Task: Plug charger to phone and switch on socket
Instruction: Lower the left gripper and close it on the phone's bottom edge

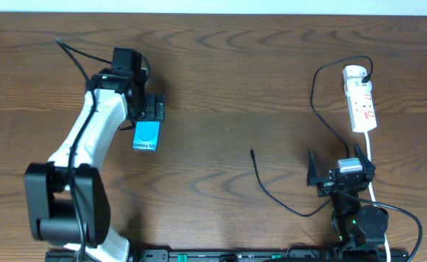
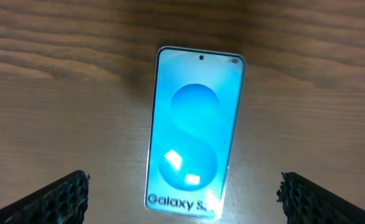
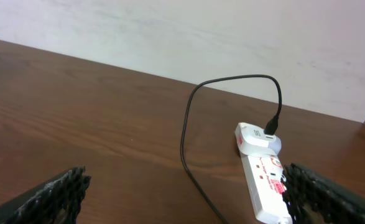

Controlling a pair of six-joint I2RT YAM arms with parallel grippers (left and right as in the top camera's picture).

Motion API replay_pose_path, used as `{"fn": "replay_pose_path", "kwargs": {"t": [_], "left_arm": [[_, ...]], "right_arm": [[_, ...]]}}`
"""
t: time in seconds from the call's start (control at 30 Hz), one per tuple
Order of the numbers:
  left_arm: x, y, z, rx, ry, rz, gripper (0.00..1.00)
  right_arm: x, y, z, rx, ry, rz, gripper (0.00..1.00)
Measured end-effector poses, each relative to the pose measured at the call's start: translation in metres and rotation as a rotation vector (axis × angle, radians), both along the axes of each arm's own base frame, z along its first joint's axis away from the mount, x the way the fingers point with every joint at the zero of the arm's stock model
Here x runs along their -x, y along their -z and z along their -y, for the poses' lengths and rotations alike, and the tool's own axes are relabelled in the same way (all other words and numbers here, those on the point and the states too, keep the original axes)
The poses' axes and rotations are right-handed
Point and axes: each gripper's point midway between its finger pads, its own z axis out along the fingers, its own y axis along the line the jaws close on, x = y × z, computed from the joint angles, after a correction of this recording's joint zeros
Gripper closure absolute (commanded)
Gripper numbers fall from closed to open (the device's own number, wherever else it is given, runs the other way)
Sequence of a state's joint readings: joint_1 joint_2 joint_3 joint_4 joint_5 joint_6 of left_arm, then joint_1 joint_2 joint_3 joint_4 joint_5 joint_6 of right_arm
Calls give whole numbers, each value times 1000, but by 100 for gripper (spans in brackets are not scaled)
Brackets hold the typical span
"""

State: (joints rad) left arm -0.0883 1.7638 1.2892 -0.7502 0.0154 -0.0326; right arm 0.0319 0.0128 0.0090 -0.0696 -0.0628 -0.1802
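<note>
Overhead view, dark wooden counter, slim teal-screened smartphone flat just beside wide-open left hand, thin black charger cable loose mid-counter, free end unplugged, white power strip far right, right hand open near it, left wrist view, smartphone between spread fingers, right wrist view, cable plugged into power strip

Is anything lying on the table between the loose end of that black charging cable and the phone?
Nothing visible does. Seen from above, only bare table lies between the free connector of the charger and the phone. The open left tool hovers by the phone, off that path.
</note>
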Motion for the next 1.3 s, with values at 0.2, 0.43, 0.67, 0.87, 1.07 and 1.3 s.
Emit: {"fn": "replay_pose_path", "kwargs": {"t": [0.2,0.43,0.67,0.87,1.07,1.3], "left_arm": [[1,31,-3,-22,-4,-71,2],[-1,44,-3,-26,-4,-91,2],[-5,44,-3,-24,-4,-77,2],[-6,44,-3,-24,-4,-74,2],[-6,44,-1,-16,-3,-74,2],[-6,45,1,-5,0,-73,2]], "right_arm": [[0,0,0,0,0,0,1],[0,0,0,0,0,0,1],[0,0,0,0,0,0,1],[0,0,0,0,0,0,1],[0,0,0,0,0,0,1],[0,0,0,0,0,0,1]]}}
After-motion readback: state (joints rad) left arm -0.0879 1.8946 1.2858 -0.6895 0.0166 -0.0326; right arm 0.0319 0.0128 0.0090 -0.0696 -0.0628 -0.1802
